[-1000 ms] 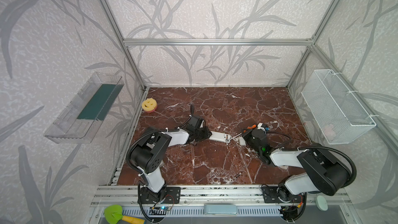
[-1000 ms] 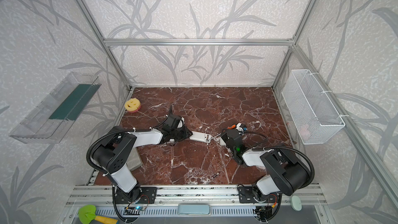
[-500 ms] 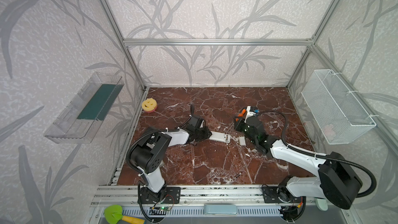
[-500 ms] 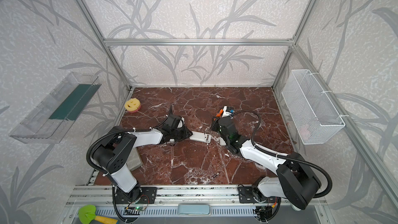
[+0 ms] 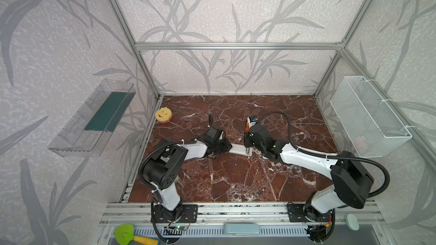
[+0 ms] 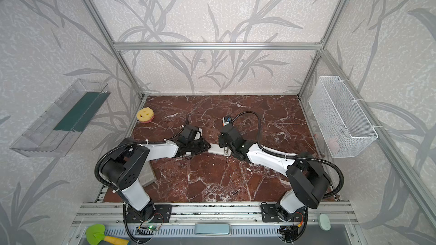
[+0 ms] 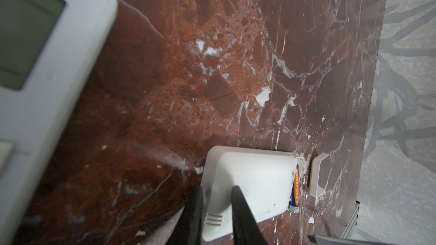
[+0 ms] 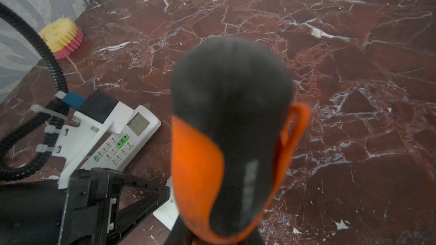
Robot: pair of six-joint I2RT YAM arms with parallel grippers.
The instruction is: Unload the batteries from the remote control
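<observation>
The white remote control (image 5: 239, 149) (image 6: 218, 149) lies back up in the middle of the marble floor. My left gripper (image 5: 227, 148) (image 7: 218, 210) is shut on its near end, one finger over its back and one at its edge. At the remote's far end one of the batteries (image 7: 295, 187), blue and orange, shows in the open compartment. A small white cover (image 7: 317, 177) lies just past it. My right gripper (image 5: 250, 137) (image 8: 218, 238) is shut on the orange and black screwdriver (image 8: 231, 137), held over that end. Other batteries are hidden.
A second white remote with a screen (image 8: 127, 137) lies face up under my left wrist. A yellow sponge (image 5: 163, 115) sits at the back left. A small dark piece (image 5: 259, 192) lies near the front edge. A wire basket (image 5: 368, 119) hangs right, a clear tray (image 5: 94, 119) left.
My right arm has swung left and back with the screwdriver, from beside the remote's end to over it. The left gripper has kept its hold and place.
</observation>
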